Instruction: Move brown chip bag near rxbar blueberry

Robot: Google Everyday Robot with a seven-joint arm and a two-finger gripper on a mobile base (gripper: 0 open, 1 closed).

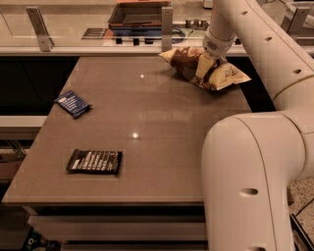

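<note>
Arm housing (pixel 255 186): large white shell filling the near right, hiding that corner of the worktop (pixel 157 127).
Black wrapper (pixel 94 161): flat at the near left. It is not part of the task and should be left alone.
rxbar blueberry (pixel 72 104): small dark-blue bar lying flat and askew at the left edge, about mid-depth. This is the spot to reach.
brown chip bag (pixel 182 60): puffed, at the far right of the worktop, well apart from the bar.
End effector (pixel 205 64): down on the middle of the bag, reaching in from above. I cannot tell whether it is closed on the bag or only resting against it.
Tray (pixel 140 12): on the counter behind, not involved.
Step in hand: probably securing the bag, with the carry not yet begun.
Next move: a firm hold on crinkly film, then a slight lift and a long diagonal pass leftward and nearer, setting the bag down just beside the bar without pushing it off the edge.
</note>
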